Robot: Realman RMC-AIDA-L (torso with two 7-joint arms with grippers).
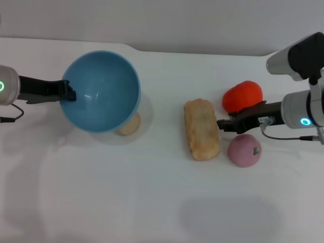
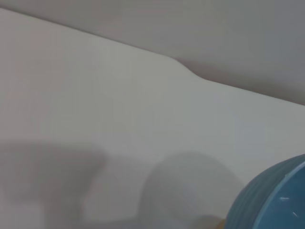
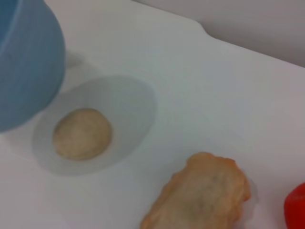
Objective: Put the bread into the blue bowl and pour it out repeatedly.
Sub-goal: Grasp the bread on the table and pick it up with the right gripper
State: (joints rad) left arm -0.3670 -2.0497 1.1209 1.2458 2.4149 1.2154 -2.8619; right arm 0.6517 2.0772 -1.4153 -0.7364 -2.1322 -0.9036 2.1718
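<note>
Orange-brown and ridged, the elongated toy bread (image 1: 202,129) lies flat on the white worktop (image 1: 152,202), its right edge just at the right gripper (image 1: 220,124), whose opening I cannot tell. The deep light-blue plastic bowl (image 1: 104,91) is tilted, lifted, clamped at its rim by the left gripper (image 1: 69,92), above a beige ball (image 1: 129,125). A red fruit (image 1: 243,96) and pink ball (image 1: 244,150) sit right of the bread.

Light-blue bowl (image 1: 101,91), golden-brown bread (image 1: 201,129), beige ball (image 3: 82,133)

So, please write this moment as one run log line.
left claw: holds bowl raised, tilted | bread: on table | right claw: beside bread
</note>
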